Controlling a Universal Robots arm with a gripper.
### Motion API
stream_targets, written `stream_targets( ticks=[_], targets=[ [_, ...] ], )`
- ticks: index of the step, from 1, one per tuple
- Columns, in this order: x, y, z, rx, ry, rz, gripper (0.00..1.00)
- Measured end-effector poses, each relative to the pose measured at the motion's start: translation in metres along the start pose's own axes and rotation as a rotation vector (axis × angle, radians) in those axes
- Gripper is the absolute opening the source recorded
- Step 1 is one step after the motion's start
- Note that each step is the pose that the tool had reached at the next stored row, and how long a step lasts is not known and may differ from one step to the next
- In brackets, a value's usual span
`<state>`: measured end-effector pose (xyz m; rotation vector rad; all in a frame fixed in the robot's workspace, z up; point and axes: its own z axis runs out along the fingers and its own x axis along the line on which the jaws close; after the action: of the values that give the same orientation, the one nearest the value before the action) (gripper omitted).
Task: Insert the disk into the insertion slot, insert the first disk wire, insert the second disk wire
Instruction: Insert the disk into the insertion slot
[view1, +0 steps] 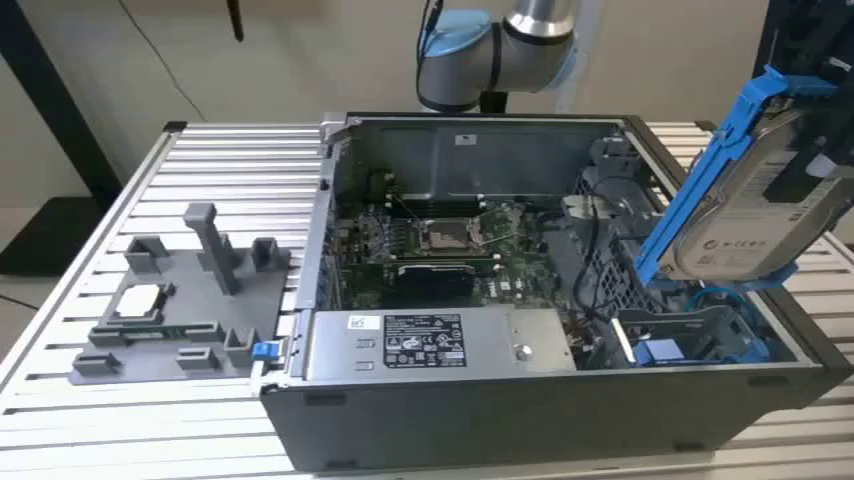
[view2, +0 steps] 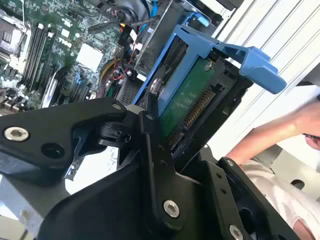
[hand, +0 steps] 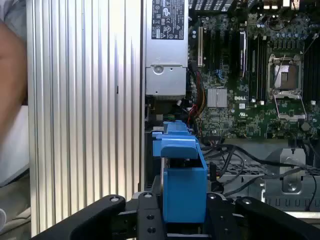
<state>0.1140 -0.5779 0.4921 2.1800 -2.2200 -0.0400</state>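
Your tool (hand: 182, 210) clamped on disk (view1: 767, 190), tilted above insertion slot (view1: 674, 330), not yet seated; you have 0 of 3 steps done.

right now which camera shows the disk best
The exterior view: most of the disk shows, tilted, with its white label and blue caddy facing the camera. The second wrist view shows its green board side. The first wrist view shows the caddy's blue end held in the tool.
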Motion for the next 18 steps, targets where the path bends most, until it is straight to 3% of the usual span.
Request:
stream_targets(
  ticks=[11, 18],
  targets=[
    [0.0000, -0.0001, 0.0011, 0.0025, -0.0002, 0.000, 0.00],
    [-0.0001, -0.0003, 0.0058, 0.0182, -0.0047, 0.000, 0.00]
  ],
)
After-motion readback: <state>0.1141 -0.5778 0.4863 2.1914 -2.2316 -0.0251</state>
